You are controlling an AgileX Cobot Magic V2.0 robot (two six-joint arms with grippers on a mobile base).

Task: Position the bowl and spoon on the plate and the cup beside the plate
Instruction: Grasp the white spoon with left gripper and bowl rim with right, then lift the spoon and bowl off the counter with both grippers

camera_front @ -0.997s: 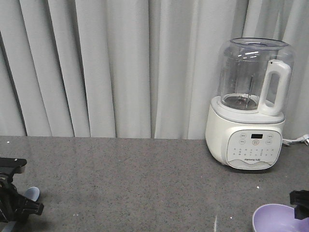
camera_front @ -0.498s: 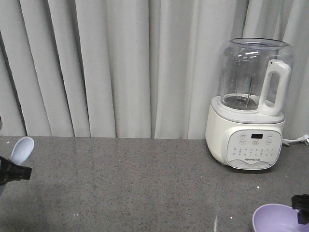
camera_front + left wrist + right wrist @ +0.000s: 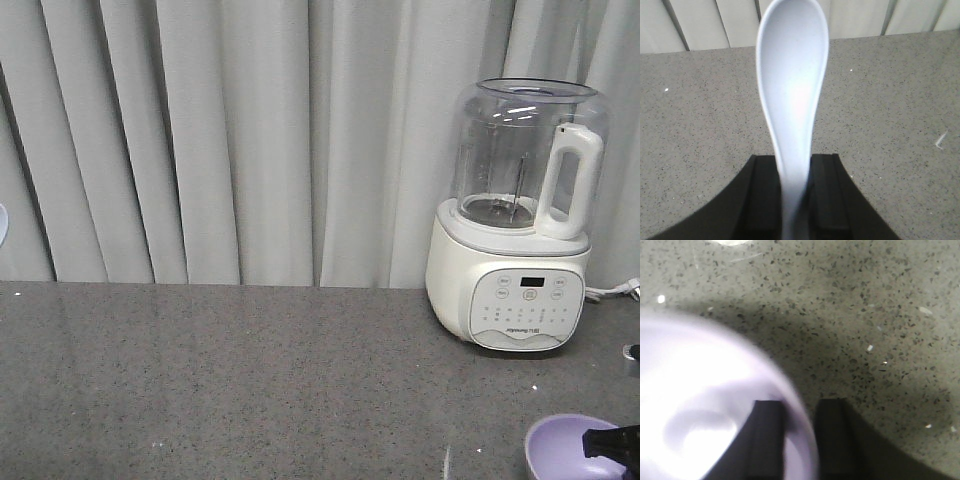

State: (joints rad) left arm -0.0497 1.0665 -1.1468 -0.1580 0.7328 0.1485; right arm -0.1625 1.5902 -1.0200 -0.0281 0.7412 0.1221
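The pale blue-white spoon (image 3: 792,75) fills the left wrist view, scoop pointing away and held above the speckled counter. My left gripper (image 3: 794,165) is shut on its handle. A sliver of the spoon (image 3: 1,222) shows at the left edge of the front view. The lavender bowl (image 3: 700,405) sits at the bottom right of the front view (image 3: 560,445). My right gripper (image 3: 801,410) is shut on the bowl's rim, one finger inside and one outside, and it shows as a dark shape (image 3: 612,440) at the bowl's right side. The plate and the cup are out of view.
A white blender (image 3: 515,215) with a clear jug stands at the back right of the grey speckled counter (image 3: 280,380). Its cable (image 3: 615,291) trails off to the right. Grey curtains (image 3: 250,140) hang behind the counter.
My left gripper has risen with the spoon from the lower left, almost out of the front view. My right gripper has dropped lower at the bowl's rim.
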